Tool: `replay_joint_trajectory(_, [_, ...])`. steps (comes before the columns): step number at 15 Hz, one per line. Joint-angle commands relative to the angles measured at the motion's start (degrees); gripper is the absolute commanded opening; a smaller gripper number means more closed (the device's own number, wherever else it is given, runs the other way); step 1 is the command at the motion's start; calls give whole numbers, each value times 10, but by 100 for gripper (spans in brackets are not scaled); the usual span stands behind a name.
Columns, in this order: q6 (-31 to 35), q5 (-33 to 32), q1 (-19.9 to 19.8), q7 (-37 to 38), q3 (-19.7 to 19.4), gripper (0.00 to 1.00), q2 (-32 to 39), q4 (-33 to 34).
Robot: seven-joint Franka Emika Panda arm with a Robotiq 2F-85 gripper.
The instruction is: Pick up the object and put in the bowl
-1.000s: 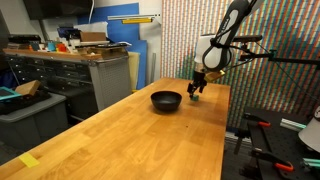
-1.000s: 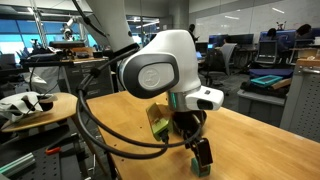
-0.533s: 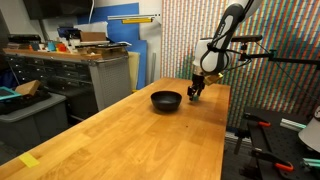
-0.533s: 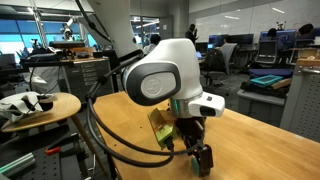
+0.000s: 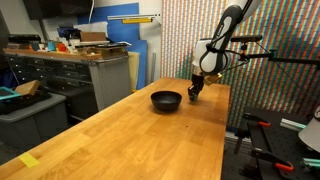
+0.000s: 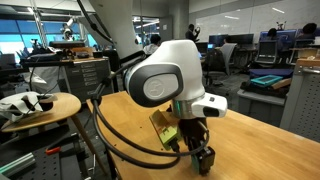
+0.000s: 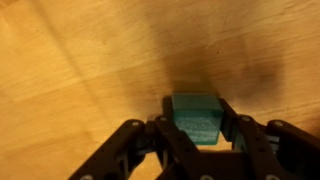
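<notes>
In the wrist view a small green block rests on the wooden table, and both dark fingers of my gripper press against its sides. The gripper is shut on it, low at the table surface. In an exterior view the gripper stands just to the right of the dark glossy bowl, near the table's far end. In an exterior view the arm's white wrist fills the middle and the gripper reaches down to the tabletop; the block can be seen between the fingertips there, and the bowl is hidden.
The long wooden table runs toward the camera with a yellow tape mark at its near left corner. Grey cabinets stand to the left. A camera stand and clamps are off the table's right edge.
The fingers have closed in from wide open onto the green block. The wrist has sunk slightly toward the table.
</notes>
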Motion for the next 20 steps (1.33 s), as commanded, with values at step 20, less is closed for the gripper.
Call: replay_joint_trajectory(20, [-143, -23, 26, -46, -9, 21, -65, 132])
